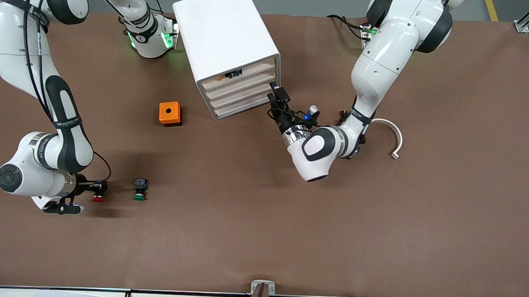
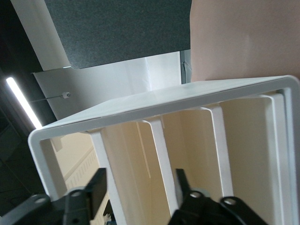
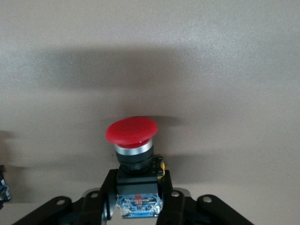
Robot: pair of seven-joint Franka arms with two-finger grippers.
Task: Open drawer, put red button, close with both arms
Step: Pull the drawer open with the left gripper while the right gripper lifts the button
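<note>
My right gripper (image 1: 99, 187) is low over the worktop (image 1: 253, 218) at the right arm's end, in the part nearest the front camera, and it is clamped on the red button (image 1: 98, 198). In the right wrist view my fingers (image 3: 107, 194) press on either side of the button's black and blue body, and its round red cap (image 3: 131, 130) pokes out past the fingertips. Whether the button is touching the worktop or is just above it I cannot tell. Just beside it, toward the left arm's end, a green button (image 1: 140, 190) sits on the worktop, apart from my gripper.

My left gripper (image 1: 275, 97) is at the front of the white cabinet (image 1: 226, 50), at the corner on the left arm's side, level with the upper drawers. Its fingers (image 2: 91, 190) are spread wide with nothing between them, and in the left wrist view the cabinet's frame and drawer fronts fill the space just ahead. The drawer (image 1: 244, 86), second from the top, is shut and flush with the others; the top drawer (image 1: 238, 74) shows small orange and blue parts.

An orange box (image 1: 170, 113) with a hole in it stands near the cabinet, toward the right arm's end. A curved white strip (image 1: 392, 135) lies on the worktop next to my left arm (image 1: 377, 60).
</note>
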